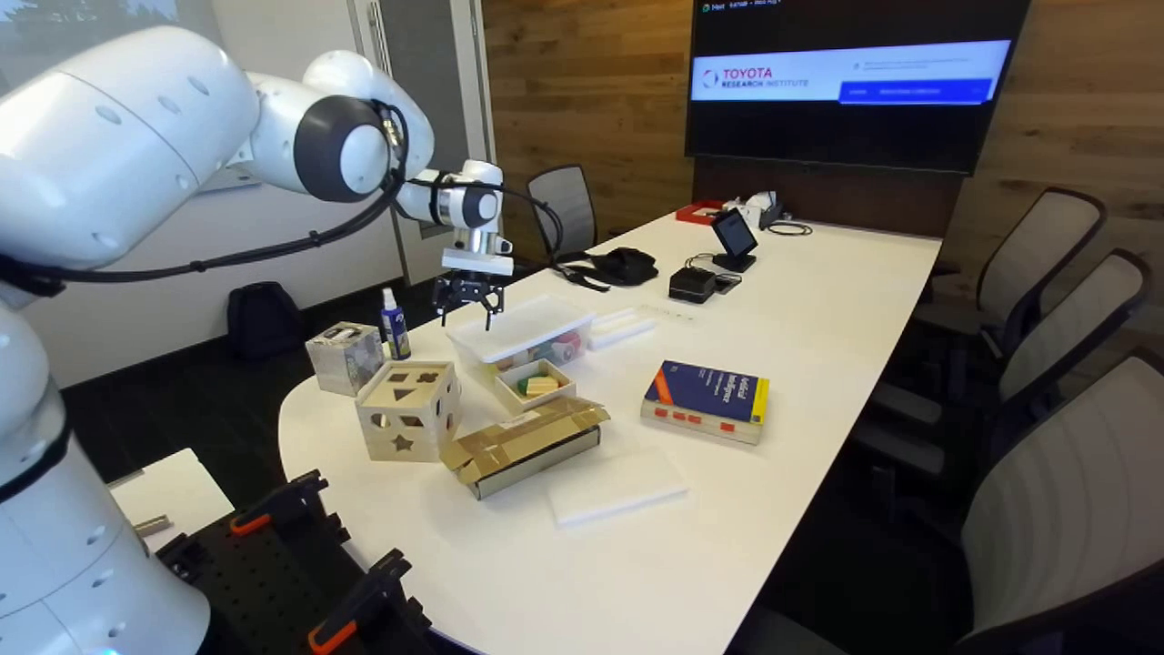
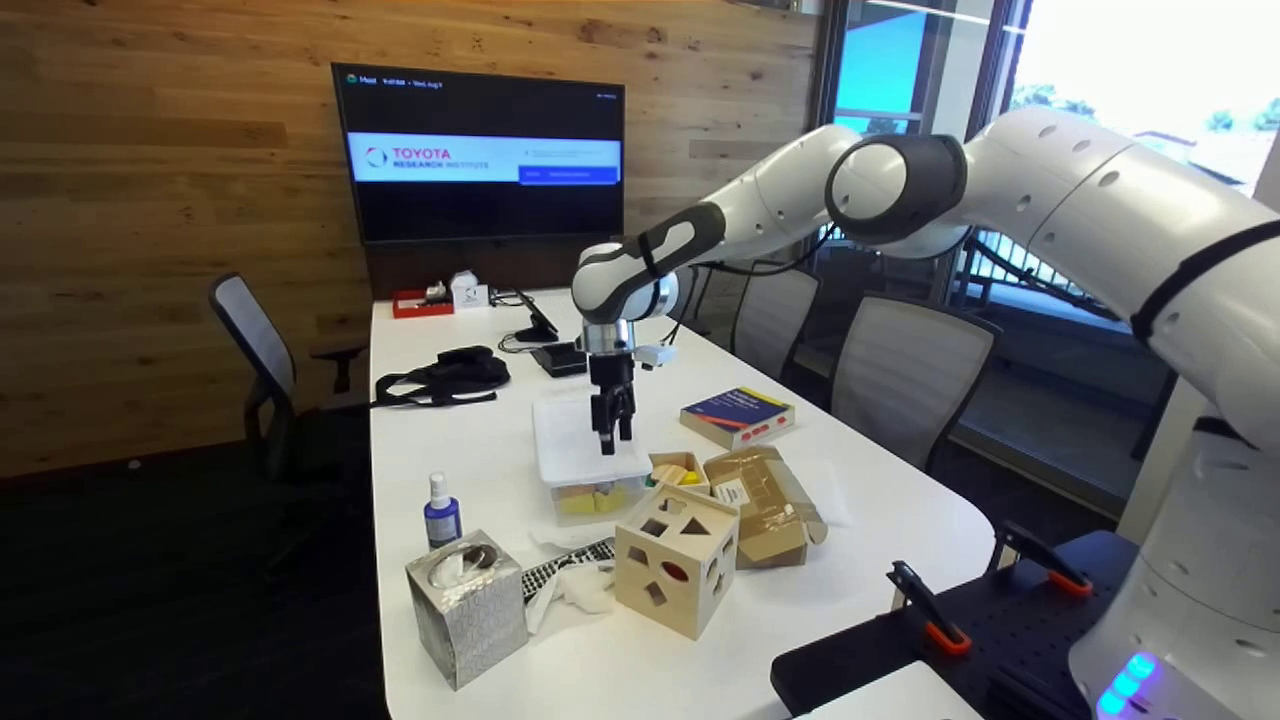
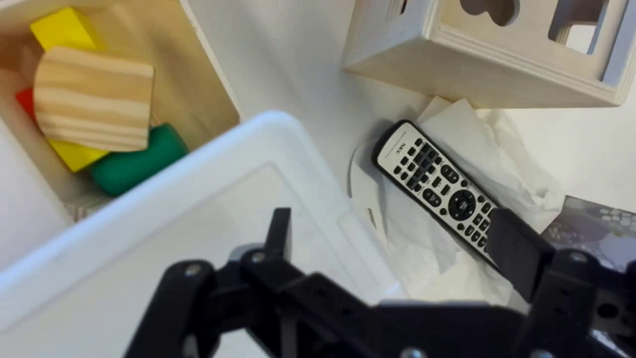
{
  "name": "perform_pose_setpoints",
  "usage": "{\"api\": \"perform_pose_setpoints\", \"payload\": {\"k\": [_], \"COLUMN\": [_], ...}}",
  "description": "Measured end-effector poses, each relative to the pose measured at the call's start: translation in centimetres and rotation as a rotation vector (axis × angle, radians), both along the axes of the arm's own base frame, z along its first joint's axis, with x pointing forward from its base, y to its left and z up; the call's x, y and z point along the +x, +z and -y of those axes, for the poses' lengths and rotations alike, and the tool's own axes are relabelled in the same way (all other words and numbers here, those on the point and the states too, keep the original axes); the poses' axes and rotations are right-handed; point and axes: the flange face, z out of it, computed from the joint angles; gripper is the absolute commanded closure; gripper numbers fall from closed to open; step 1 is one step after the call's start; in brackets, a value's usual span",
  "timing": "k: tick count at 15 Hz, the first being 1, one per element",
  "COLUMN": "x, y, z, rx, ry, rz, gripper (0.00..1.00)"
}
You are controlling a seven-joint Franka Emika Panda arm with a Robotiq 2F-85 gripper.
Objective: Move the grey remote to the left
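The grey remote (image 3: pixel 431 183) with black buttons lies on crumpled white tissue on the table, between the wooden cube and the lidded box in the wrist view. It also shows in an exterior view (image 2: pixel 556 568), partly covered by tissue and the cube; it cannot be made out in an exterior view from the opposite side. My gripper (image 3: pixel 391 223) is open and empty. In both exterior views the gripper (image 1: pixel 466 318) (image 2: pixel 616 440) hangs above the clear plastic box, apart from the remote. In the wrist view its right finger hides the remote's lower end.
Around the remote stand a wooden shape cube (image 2: pixel 676 560), a tissue box (image 2: pixel 468 608), a spray bottle (image 2: pixel 441 512) and the white-lidded box (image 2: pixel 585 440). Beyond are a small block tray (image 1: pixel 506 389), a cardboard box (image 1: pixel 527 441) and a blue book (image 1: pixel 705 400).
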Motion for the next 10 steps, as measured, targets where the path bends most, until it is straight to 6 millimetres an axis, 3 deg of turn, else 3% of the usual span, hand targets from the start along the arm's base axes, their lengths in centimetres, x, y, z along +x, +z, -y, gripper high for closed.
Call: {"api": "perform_pose_setpoints", "payload": {"k": [5, 10], "x": [0.9, -0.7], "y": [0.9, 0.8], "z": [8.3, 14.6], "rx": [0.078, 0.113], "ry": [-0.279, -0.554], "rz": [0.05, 0.117], "gripper": [0.0, 0.0]}}
